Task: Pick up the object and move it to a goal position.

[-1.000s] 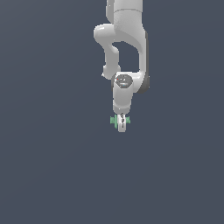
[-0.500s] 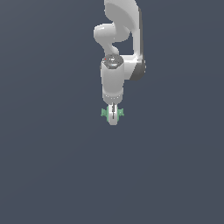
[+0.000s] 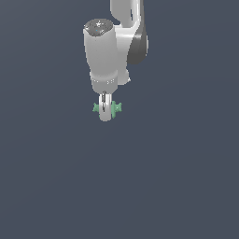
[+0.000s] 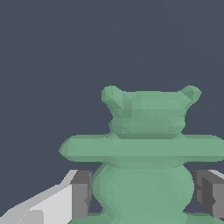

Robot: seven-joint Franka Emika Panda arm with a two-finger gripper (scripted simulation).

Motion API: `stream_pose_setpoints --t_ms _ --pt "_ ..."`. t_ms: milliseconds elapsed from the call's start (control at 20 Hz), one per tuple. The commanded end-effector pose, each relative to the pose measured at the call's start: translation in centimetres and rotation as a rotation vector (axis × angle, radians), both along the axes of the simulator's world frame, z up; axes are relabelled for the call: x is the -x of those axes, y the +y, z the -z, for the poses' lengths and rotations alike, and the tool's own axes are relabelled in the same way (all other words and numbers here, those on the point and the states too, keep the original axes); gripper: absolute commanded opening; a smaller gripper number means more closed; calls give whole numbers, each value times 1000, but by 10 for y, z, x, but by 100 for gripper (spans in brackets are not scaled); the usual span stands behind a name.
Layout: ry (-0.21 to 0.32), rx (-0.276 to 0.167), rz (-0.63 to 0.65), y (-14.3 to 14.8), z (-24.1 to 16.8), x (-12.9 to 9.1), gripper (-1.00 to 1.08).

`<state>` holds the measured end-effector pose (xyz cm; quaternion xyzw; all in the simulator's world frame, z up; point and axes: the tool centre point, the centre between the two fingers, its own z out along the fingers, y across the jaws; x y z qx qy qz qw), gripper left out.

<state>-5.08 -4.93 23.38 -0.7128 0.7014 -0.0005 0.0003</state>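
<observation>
The object (image 3: 115, 108) is a small mint-green faceted figure, shaped like a bear with two ears and outstretched arms. In the exterior view its green ends stick out on both sides of my white gripper (image 3: 106, 112), which hangs from the arm in the upper middle. In the wrist view the object (image 4: 144, 148) fills the middle, and the grey pads (image 4: 81, 194) press against its rounded body from both sides. My gripper (image 4: 142, 197) is shut on the object, which is held above the floor.
A plain dark grey-blue floor (image 3: 177, 177) surrounds the arm on all sides. No other objects, containers or goal marker show in either view.
The arm has swung toward the exterior view's left and upward, carrying the object with it. The hand still points straight down.
</observation>
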Motion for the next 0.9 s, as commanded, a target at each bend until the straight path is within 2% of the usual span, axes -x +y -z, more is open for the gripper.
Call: stream_pose_setpoints --t_ms 0,400,850 --pt "2 1 -1 -10 -20 -2 -100" --pt "1 0 -3 -29 -58 -10 -100" --pt "1 0 -3 -31 -63 -13 -100"
